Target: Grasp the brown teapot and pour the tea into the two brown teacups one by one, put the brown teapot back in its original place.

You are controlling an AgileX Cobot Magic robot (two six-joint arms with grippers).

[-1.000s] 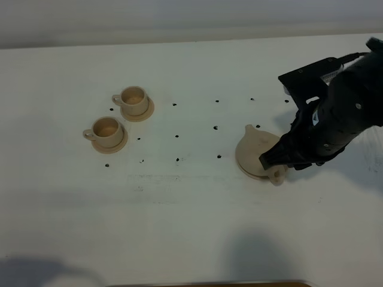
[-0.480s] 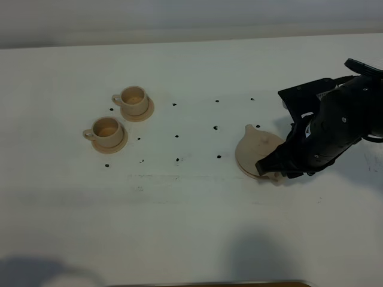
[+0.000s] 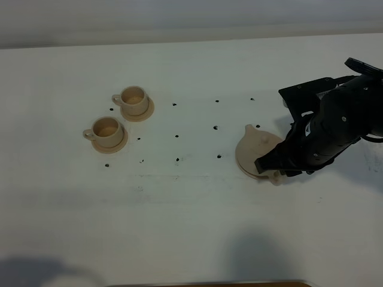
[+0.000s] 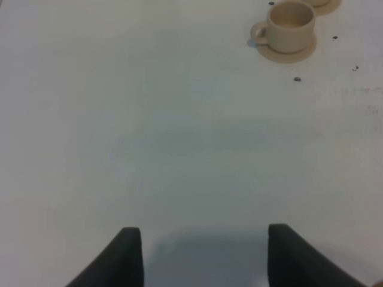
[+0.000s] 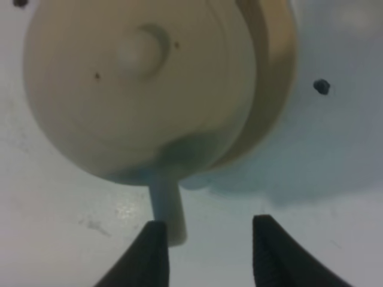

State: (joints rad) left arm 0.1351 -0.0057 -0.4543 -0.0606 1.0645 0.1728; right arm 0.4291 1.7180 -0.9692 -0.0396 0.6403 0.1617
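Exterior high
- Teapot: brown teapot [image 3: 256, 148] upright on the right part of the table [image 3: 191, 227], well apart from the cups.
- Cups: rear teacup [image 3: 133, 98] and front teacup [image 3: 108, 130], each on its saucer, just beside each other left of middle; contents too small to tell.
- Right pincer: right gripper [image 3: 270, 168] low at the teapot's handle side; jaw gap hidden from here.
- Left arm: not in this view.

Left wrist
- Left pincer: left gripper [image 4: 200, 254] spread wide over bare table, nothing between the fingers.
- Cup seen: teacup [image 4: 291, 21] on its saucer, well ahead.

Right wrist
- Teapot seat: lid on, standing on the coaster [image 5: 278, 66], whose rim shows along one side.
- Handle: handle [image 5: 167, 209] between the fingers, against one, with a clear gap to the other.
- Right pincer: parted, clamped on nothing.

Progress
- Done: cannot tell; teapot in its place, ungripped, which fits either a grasp about to be made or a finished return.
- Left, if pouring is yet to come: close on the handle, lift, fill both cups in turn, set the pot back.
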